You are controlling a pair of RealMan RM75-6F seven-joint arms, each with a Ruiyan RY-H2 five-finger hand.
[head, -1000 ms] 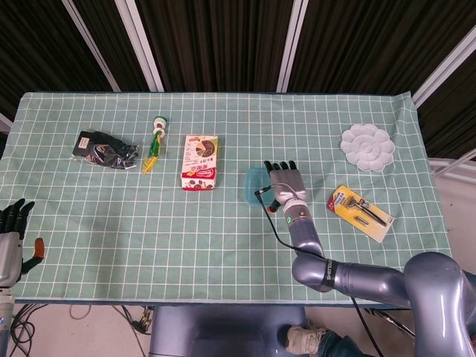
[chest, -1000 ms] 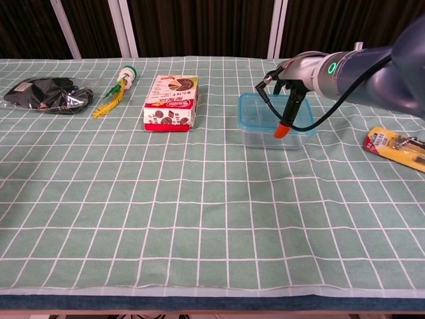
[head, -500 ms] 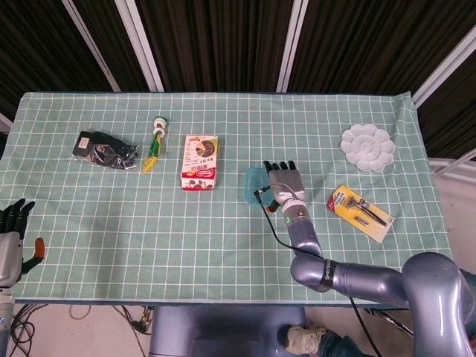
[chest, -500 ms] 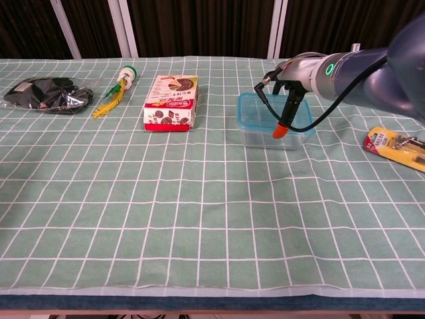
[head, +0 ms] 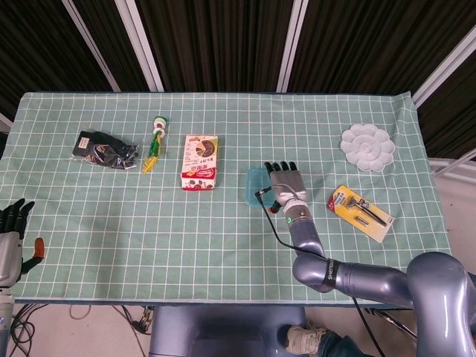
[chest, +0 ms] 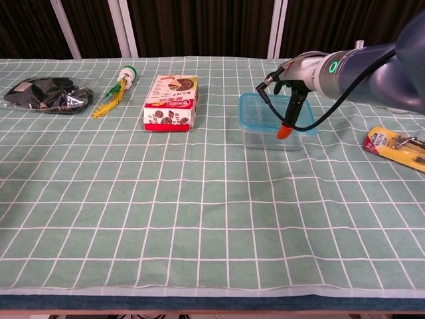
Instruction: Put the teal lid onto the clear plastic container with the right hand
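The clear plastic container (chest: 271, 135) stands right of the table's middle, and the teal lid (chest: 260, 106) lies on top of it. In the head view only the lid's left edge (head: 253, 186) shows beside my right hand (head: 285, 183). That hand lies flat over the lid with its fingers stretched forward. In the chest view my right hand (chest: 296, 85) covers the lid's right part, and its orange-tipped thumb hangs down in front of the container's near wall. My left hand (head: 10, 236) hangs off the table's near left corner with its fingers apart, holding nothing.
A red cookie box (head: 200, 161) lies left of the container. Farther left are a green and yellow item (head: 154, 141) and a black bag (head: 104, 149). A packaged razor (head: 361, 212) lies right of my right hand, and a white palette dish (head: 367, 146) sits at the back right.
My right hand's thumb tip has shifted a little to the right along the container's front. The lid, the container and my left hand have stayed put.
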